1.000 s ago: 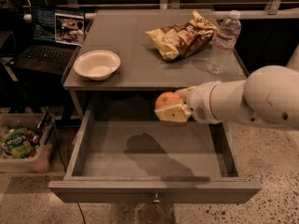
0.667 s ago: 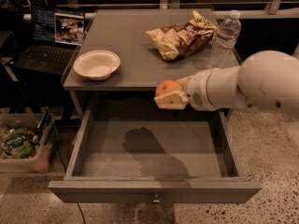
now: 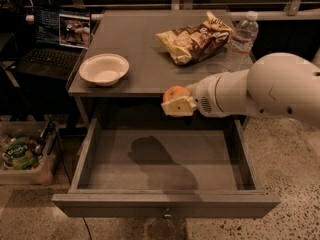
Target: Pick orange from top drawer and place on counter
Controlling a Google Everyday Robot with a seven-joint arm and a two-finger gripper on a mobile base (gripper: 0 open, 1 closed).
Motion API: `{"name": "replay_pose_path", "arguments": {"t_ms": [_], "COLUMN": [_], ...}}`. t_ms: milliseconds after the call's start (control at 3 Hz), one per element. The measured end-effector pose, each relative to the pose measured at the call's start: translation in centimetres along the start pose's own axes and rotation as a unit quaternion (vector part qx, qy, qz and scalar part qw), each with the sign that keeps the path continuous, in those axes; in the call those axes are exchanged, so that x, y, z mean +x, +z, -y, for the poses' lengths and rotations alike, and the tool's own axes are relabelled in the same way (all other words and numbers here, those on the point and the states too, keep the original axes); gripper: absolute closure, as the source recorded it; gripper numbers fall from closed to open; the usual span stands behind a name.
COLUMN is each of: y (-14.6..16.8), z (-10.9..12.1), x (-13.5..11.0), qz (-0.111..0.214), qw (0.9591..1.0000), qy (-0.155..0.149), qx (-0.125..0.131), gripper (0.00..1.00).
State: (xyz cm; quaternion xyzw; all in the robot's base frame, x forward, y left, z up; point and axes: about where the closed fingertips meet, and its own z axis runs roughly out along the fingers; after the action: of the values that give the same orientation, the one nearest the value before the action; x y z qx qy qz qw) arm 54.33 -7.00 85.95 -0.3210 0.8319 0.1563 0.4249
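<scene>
My gripper point(image 3: 176, 102) is shut on the orange point(image 3: 175, 93), a small round fruit held between cream-coloured fingers point(image 3: 179, 106). It hangs in the air at the height of the counter's front edge, above the back of the open top drawer point(image 3: 165, 169). The drawer is pulled far out and its flat grey bottom is bare, with my arm's shadow on it. The counter point(image 3: 145, 59) is the grey tabletop just behind and above the orange. My white arm point(image 3: 260, 91) comes in from the right.
A white bowl point(image 3: 104, 69) sits at the counter's left front. A crumpled chip bag point(image 3: 195, 38) and a water bottle point(image 3: 241, 40) stand at its right back. A laptop point(image 3: 57, 39) and a bin with packets point(image 3: 25, 154) lie to the left.
My gripper has lifted the orange up and a little to the left, from above the drawer's back to the level of the counter's front edge.
</scene>
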Motion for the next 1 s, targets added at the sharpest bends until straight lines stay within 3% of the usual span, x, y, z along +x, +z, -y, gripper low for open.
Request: {"name": "replay_pose_path", "arguments": {"t_ms": [333, 1000], "y": [-0.1, 2.5], "z": [0.0, 1.0], "x": [-1.6, -7.9], "qz": [0.023, 0.073], "qw": [0.9997, 0.9969], "qy": [0.003, -0.021], "qx": [0.000, -0.021], "gripper": [1.00, 1.00]}}
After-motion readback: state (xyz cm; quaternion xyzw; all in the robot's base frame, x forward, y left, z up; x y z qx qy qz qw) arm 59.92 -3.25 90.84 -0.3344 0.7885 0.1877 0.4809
